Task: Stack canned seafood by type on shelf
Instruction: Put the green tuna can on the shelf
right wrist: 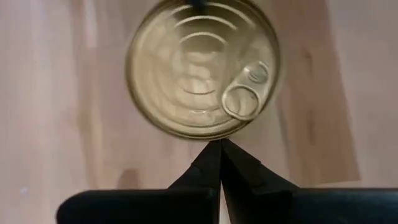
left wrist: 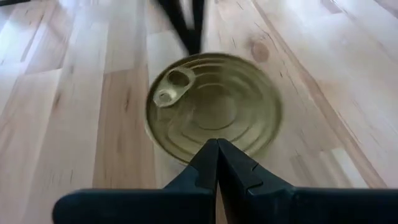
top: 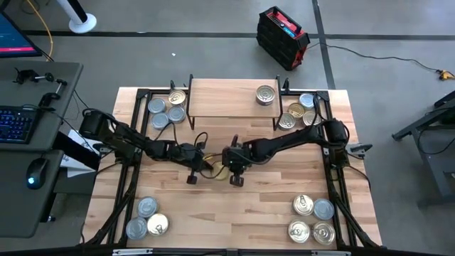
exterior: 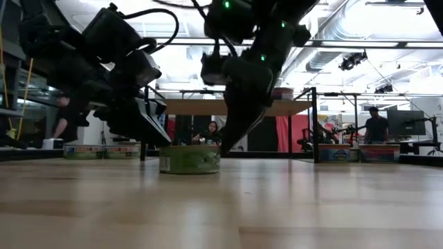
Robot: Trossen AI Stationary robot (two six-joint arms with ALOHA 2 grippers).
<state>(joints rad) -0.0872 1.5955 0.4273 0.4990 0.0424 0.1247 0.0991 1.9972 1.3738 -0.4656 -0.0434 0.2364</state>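
Both arms reach in to mid-table, tips facing each other across one gold pull-tab tin (left wrist: 213,109)

Left gripper (left wrist: 217,152): fingers pressed together, nothing between them, tip just above the near rim of the tin's lid. Cannot tell if it touches the lid

Right gripper (right wrist: 220,149): fingers likewise together, empty, tip at the opposite rim of the same tin, pull-tab nearest this side

Low view: tin stands upright on the tabletop (exterior: 311,200), green label on its side, left gripper just beside it on one flank, right gripper coming down over its other edge

Shelf (top: 231,99) lies beyond both grippers at the table's far edge; one tin on shelf (top: 266,94) sits well apart from the grippers toward the right arm's side

Other tins in groups, all well away from the tips: a cluster (top: 167,110) beside the shelf by the left arm's base, a cluster (top: 297,112) by the right arm's base, a near-corner group (top: 147,219) on the left arm's side, a near-corner group (top: 313,219) on the right arm's side

People show in the room behind the table
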